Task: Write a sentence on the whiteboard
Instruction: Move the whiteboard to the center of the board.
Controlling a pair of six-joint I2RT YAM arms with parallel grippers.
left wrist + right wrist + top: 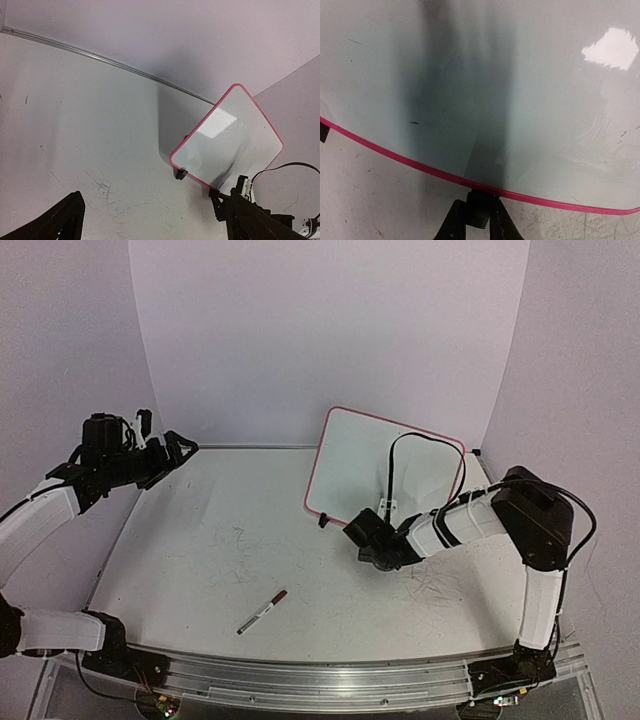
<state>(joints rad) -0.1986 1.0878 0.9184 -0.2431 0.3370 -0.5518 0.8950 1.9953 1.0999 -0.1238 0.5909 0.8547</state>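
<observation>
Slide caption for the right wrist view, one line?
Right gripper pinches the black clip foot of the blank white board with a thin red-pink frame.

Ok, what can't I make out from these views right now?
- Top view: marker too small to tell whether capped.
- Top view: right end effector grip point hidden under its own body.
- Top view: whiteboard lower right corner behind the right arm.

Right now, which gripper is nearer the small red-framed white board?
Right gripper: jaws clamp a black clip foot of the red-framed white board. Left gripper hangs open, far to its left.
</observation>
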